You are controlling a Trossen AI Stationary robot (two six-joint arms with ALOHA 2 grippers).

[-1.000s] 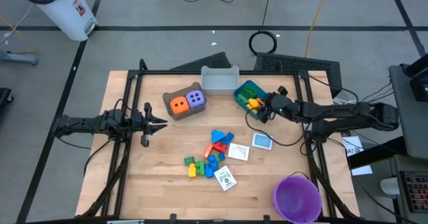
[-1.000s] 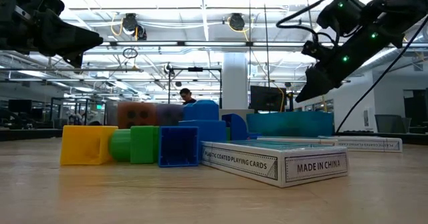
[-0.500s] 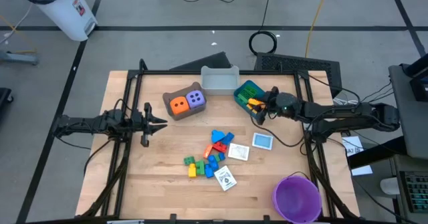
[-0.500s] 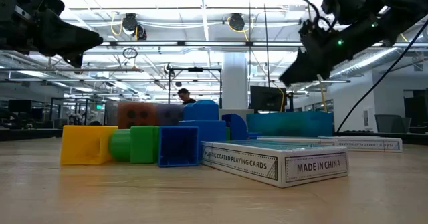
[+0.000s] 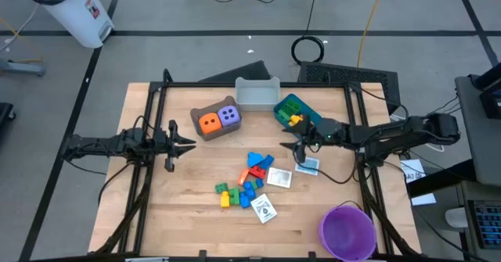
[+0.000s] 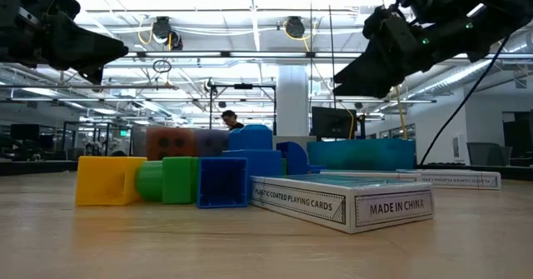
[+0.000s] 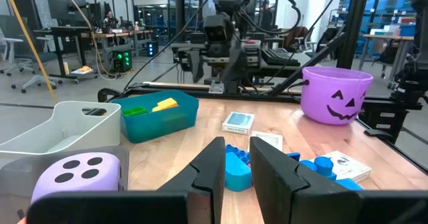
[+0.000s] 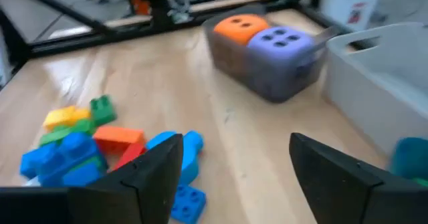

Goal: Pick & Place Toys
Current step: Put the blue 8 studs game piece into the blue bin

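My right gripper (image 5: 291,147) is open and empty, above the table between the teal bin (image 5: 293,109) and the brick pile (image 5: 246,181). In its wrist view (image 8: 234,170) the fingers stand wide apart, with blue, red, green and yellow bricks (image 8: 80,147) on the table ahead. The orange die (image 5: 208,123) and the purple die (image 5: 228,116) sit in the brown bin (image 5: 205,132). White cards (image 5: 307,166) (image 5: 279,179) (image 5: 264,209) lie flat by the pile. My left gripper (image 5: 189,145) is slightly open and empty, above the table's left side.
A grey bin (image 5: 257,95) stands at the far edge. The teal bin holds green and yellow bricks (image 5: 296,120). A purple bowl (image 5: 347,231) stands at the near right corner. Bare wood (image 5: 180,207) lies at the near left.
My right gripper has gone from over the teal bin toward the table's near edge and a little left, toward the brick pile, and now points left, past its far side. The toys lie where they were.
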